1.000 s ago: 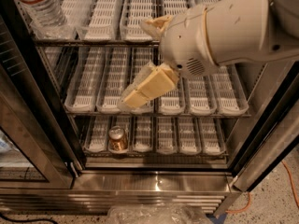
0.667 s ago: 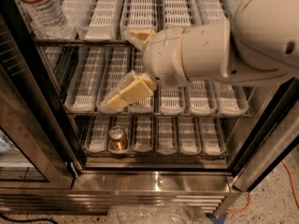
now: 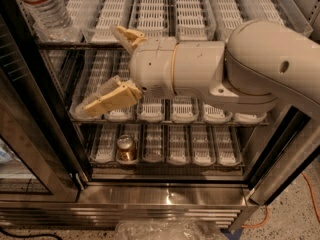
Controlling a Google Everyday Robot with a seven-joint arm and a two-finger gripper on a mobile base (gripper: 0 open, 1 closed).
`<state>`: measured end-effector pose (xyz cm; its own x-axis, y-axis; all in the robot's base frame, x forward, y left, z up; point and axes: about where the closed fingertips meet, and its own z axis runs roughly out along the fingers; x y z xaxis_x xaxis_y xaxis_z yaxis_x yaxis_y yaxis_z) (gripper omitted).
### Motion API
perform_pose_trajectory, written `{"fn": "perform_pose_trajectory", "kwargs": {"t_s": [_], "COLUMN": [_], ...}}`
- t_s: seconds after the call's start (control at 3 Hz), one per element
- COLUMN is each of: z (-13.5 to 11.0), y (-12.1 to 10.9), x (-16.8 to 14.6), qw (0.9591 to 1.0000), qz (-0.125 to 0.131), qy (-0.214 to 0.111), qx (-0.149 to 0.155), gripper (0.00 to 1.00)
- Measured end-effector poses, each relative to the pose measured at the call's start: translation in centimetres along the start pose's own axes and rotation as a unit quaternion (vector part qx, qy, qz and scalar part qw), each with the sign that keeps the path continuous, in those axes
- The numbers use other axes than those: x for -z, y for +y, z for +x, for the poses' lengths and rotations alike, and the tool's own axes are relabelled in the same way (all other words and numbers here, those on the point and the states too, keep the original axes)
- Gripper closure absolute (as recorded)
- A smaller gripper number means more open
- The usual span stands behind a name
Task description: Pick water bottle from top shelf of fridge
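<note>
The water bottle [image 3: 46, 8], clear and ribbed, stands at the far left of the top shelf [image 3: 150, 11] in the fridge [image 3: 165, 196], its cap cut off by the upper edge of the view. My gripper [image 3: 101, 69] hangs open in front of the racks, below and to the right of the bottle and apart from it. One tan finger [image 3: 127, 35] sits level with the top shelf's front edge. The other finger [image 3: 109, 98] lies across the middle rack. Nothing is between them.
A small bronze can [image 3: 126, 148] stands on the bottom rack, left of centre. The dark-framed glass door [image 3: 30, 134] stands open on the left. The thick white arm [image 3: 240, 69] covers the right part of the middle rack. Crumpled clear plastic [image 3: 165, 230] lies on the floor in front.
The arm has swung left across the fridge front, carrying the open gripper closer to the left-hand lanes beneath the bottle. The bottle and the can have not moved.
</note>
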<state>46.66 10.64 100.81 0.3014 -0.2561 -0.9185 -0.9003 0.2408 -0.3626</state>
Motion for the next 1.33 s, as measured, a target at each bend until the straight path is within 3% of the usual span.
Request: {"fn": "perform_pose_trajectory", "kwargs": {"t_s": [0.33,0.67,1.0,1.33], "z": [0.0,0.1,1.8,0.8], "y": [0.0,0.9,1.4,1.5], "x": [0.0,-0.6,-0.8,-2.8], "qw": [1.0,0.9992,0.9926,0.986], "qz": [0.0,0.027,0.088,0.107], "qy": [0.0,-0.016,-0.034,-0.079], "qx": [0.0,-0.025,-0.076,-0.101], "gripper": [0.0,0.0,0.0,0.0]}}
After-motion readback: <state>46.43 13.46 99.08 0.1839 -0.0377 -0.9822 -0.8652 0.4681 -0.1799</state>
